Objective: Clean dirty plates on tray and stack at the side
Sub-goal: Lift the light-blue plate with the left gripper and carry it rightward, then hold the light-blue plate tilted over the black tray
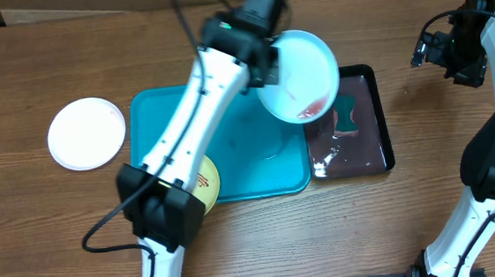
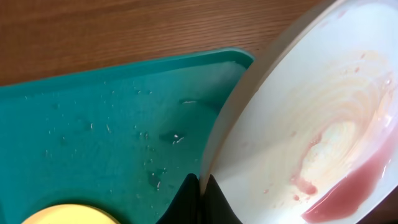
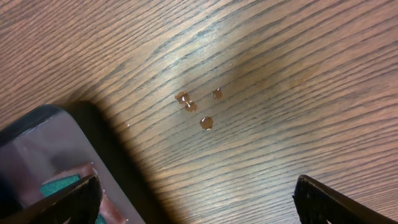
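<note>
Wooden counter point(image 1: 51, 225), brown grain. Black tray point(image 1: 382, 119) right of centre, long sides running toward near and far edges, wet film inside. Dark green sponge point(image 1: 348, 117) in its far half. Four small brown droplets point(image 3: 206, 123) on bare wood near the tray's corner

Wood-grain desk point(image 1: 44, 252) carries the turquoise tray point(image 1: 259, 168). Left of the tray, set apart: one white plate point(image 1: 87, 132). Just beside its right edge: black tray point(image 1: 387, 136). Further right: brown droplets point(image 3: 198, 106).

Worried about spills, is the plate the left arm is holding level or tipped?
Tipped. The left end effector grips the plate by its rim, and pinkish liquid pools against one edge.
</note>
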`<state>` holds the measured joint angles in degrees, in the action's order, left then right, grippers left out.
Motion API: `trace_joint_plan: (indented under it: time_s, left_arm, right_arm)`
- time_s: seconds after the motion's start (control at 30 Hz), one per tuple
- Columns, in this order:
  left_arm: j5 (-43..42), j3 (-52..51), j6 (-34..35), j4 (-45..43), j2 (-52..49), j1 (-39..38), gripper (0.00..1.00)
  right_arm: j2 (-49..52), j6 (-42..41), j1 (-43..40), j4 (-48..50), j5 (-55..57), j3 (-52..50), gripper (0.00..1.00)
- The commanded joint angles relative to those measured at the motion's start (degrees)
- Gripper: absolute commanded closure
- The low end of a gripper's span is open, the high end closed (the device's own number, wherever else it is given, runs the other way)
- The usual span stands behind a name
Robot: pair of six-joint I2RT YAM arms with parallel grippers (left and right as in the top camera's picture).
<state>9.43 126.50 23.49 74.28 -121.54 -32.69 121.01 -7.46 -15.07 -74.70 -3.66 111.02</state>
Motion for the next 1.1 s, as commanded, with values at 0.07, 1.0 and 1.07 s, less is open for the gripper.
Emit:
trace_joint_plan:
  time_s: [0.07, 1.0, 1.07]
  left_arm:
    - [14.3, 1.6, 1.0, -0.2, 0.2, -7.2, 0.96]
    - [47.5, 1.6, 1.0, -2.8, 0.1, -27.9, 0.96]
    - [47.6, 1.6, 1.0, -2.9, 0.1, -27.9, 0.96]
  right_arm:
    - [-2.1, 0.0, -0.2, 0.1, -0.3, 1.1, 0.00]
    - [-2.1, 0.0, -0.2, 0.1, -0.3, 1.1, 0.00]
    - [-2.1, 0.0, -0.2, 0.1, -0.3, 1.1, 0.00]
